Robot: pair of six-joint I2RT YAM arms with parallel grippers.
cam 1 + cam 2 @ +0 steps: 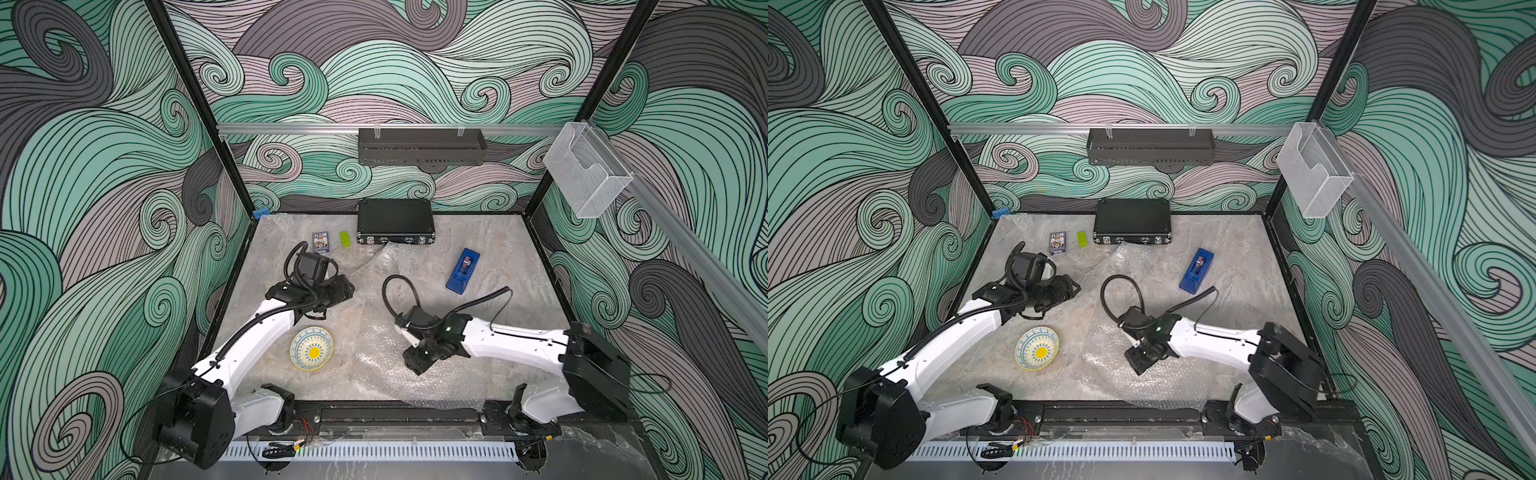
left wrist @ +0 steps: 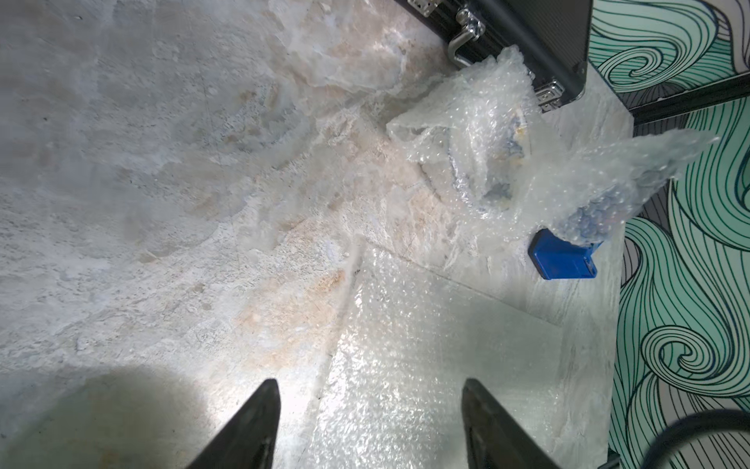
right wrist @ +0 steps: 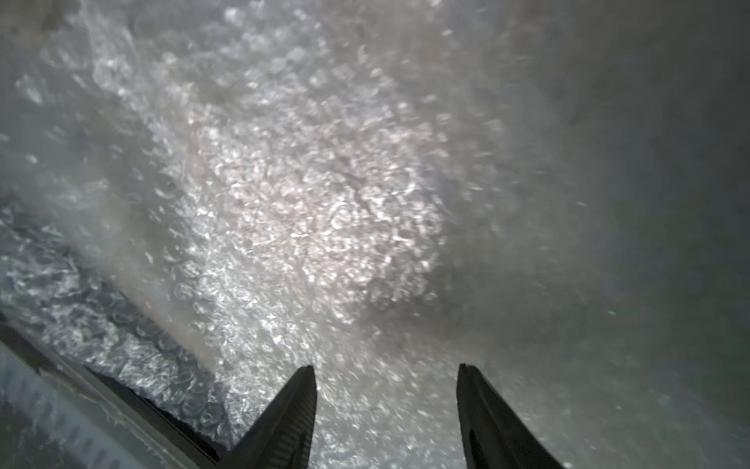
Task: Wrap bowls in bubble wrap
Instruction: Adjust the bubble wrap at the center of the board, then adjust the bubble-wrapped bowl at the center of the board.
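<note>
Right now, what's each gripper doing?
Left gripper: open, empty.
Right gripper: open, empty, over the bubble wrap.

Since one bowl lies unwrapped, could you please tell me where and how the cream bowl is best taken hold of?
Grip the cream bowl by its rim from straight above, one finger inside the wall and one outside. It sits upright, mouth up, on the table, and looks too wide and round to pinch across. The open left gripper is probably the nearer one.
</note>
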